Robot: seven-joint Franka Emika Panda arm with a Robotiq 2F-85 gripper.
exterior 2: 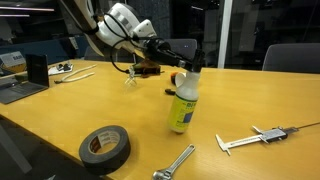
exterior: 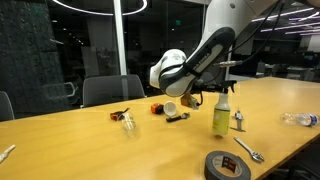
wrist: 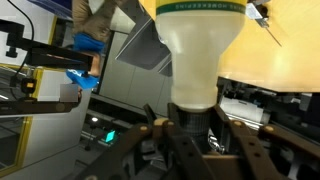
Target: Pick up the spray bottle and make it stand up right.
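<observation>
The spray bottle (exterior: 221,118), yellow-green with a black head, is held slightly tilted just above the wooden table in both exterior views (exterior 2: 182,105). My gripper (exterior: 214,90) reaches in from the side at the bottle's top (exterior 2: 180,68). In the wrist view, which stands upside down, the bottle's pale body (wrist: 197,45) fills the upper middle. Its dark neck collar sits between my two fingers (wrist: 192,128), which press against it on both sides. The black trigger head is mostly hidden by the fingers.
A black tape roll (exterior: 227,166) (exterior 2: 105,147) and a wrench (exterior: 250,150) (exterior 2: 175,162) lie near the table's front edge. A caliper (exterior 2: 255,137) lies beside the bottle. A clear plastic bottle (exterior: 300,119) lies further off. Small items (exterior: 122,117) and chairs are behind.
</observation>
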